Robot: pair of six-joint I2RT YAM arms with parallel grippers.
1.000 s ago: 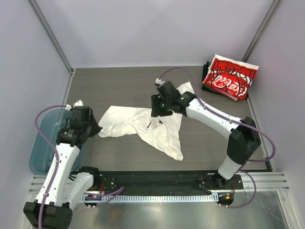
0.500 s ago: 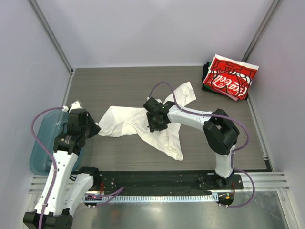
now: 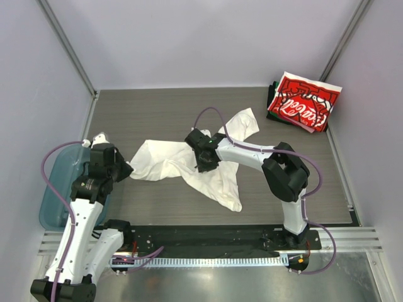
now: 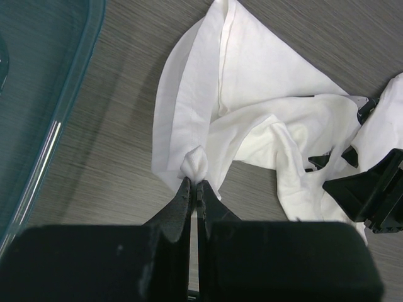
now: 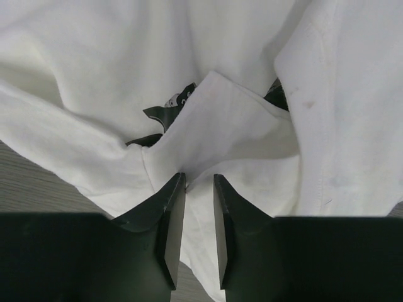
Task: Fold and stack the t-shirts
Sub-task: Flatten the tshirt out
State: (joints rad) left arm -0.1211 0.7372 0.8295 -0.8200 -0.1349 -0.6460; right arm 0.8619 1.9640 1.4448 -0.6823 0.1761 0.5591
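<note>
The white t-shirt [image 3: 157, 160] lies crumpled in the middle of the table. My left gripper [image 3: 128, 171] is shut on a pinched bunch of its left edge, seen in the left wrist view [image 4: 196, 184] with the white t-shirt [image 4: 252, 82] spreading away from it. My right gripper [image 3: 203, 165] is down on the shirt's middle. In the right wrist view [image 5: 199, 179] its jaws stand a little apart over a fold of the white t-shirt [image 5: 126, 75]. The folded stack with the red shirt with white script [image 3: 302, 104] on top sits at the far right corner.
The teal plastic bin [image 3: 53, 195] stands at the left table edge beside my left arm, and its rim shows in the left wrist view [image 4: 69, 107]. Grey walls close in the table on three sides. The right gripper's black body [image 4: 371, 195] shows at the left wrist view's right edge.
My right arm has lowered onto the shirt's middle. The left gripper has kept its hold and barely moved.
</note>
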